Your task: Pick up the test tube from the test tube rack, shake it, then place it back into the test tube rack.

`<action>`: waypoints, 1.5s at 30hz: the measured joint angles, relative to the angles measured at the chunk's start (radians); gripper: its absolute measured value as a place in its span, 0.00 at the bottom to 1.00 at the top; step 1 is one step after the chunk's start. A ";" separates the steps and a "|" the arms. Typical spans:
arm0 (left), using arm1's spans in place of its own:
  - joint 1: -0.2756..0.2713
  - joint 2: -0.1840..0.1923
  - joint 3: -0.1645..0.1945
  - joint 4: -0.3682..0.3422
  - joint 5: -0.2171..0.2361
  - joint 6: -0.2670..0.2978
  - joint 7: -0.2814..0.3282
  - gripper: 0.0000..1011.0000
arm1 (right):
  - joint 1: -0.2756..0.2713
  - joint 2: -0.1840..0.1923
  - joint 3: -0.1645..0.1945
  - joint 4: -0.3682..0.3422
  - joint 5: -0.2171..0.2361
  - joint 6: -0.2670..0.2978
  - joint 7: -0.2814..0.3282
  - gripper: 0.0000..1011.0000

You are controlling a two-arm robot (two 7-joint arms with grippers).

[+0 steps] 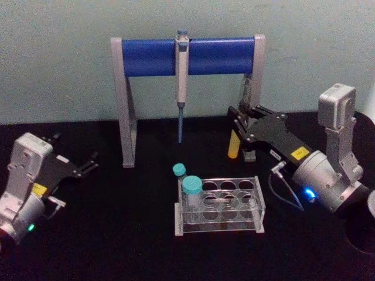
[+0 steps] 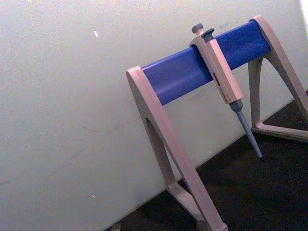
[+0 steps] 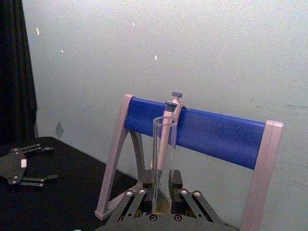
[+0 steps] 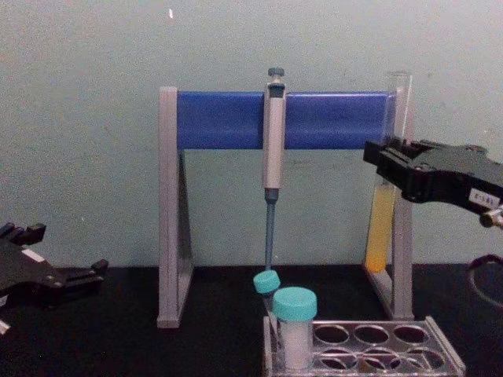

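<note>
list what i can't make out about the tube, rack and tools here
Chest view: middle of the test tube hidden behind the right tool shut on it.
Right wrist view: its bottom end hidden by that tool's own body.
Chest view: front of the test tube rack cut by the bottom edge, left tool by the left edge.

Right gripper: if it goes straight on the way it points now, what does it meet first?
Most likely the pipette stand, near its right leg. The right gripper, holding the test tube, points toward it, though depth is unclear.
</note>
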 joint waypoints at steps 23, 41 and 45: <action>0.000 0.000 0.000 0.000 0.000 0.000 0.000 1.00 | -0.055 0.017 0.049 -0.064 -0.028 0.025 -0.032 0.23; 0.000 0.000 0.000 0.000 0.000 0.000 0.000 1.00 | -0.175 0.056 0.055 -0.187 0.010 0.075 0.003 0.23; 0.000 0.000 0.000 0.000 0.000 0.000 0.000 1.00 | -0.148 0.046 0.026 -0.166 0.022 0.075 0.023 0.23</action>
